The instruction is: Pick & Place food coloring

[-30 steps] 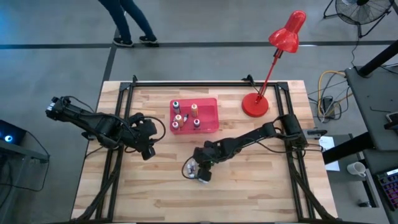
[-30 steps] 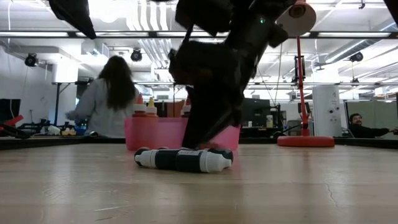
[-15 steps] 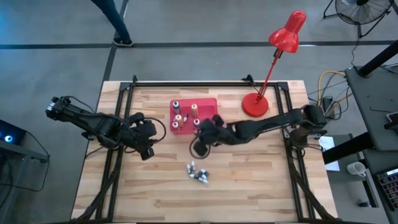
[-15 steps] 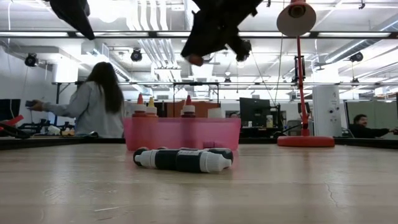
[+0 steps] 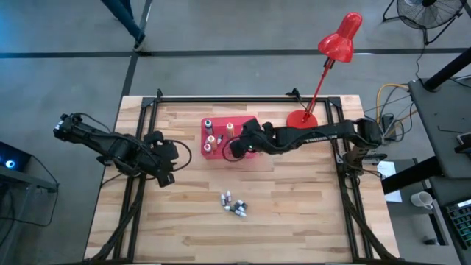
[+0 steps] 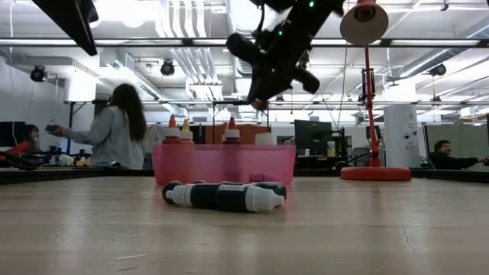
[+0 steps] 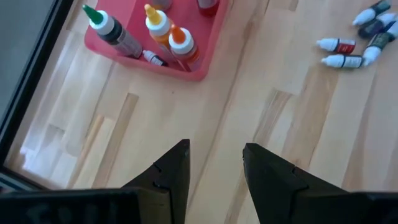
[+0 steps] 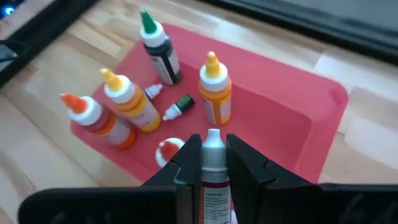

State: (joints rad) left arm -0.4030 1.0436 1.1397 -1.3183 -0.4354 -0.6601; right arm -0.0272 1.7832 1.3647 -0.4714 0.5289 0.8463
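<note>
our right hand (image 8: 212, 171) is clamped on one small food coloring bottle (image 8: 211, 168) and hangs over the red tray (image 5: 250, 121), which we judge close to release. several bottles (image 8: 214, 93) already stand or lie in the tray. a small cluster of bottles (image 5: 235, 205) lies on the tabletop (image 5: 294, 213), well apart from the tray, so we reckon several trips remain. our left hand (image 7: 214, 171) waits open above the tabletop near the tray's left side, holding nothing.
</note>
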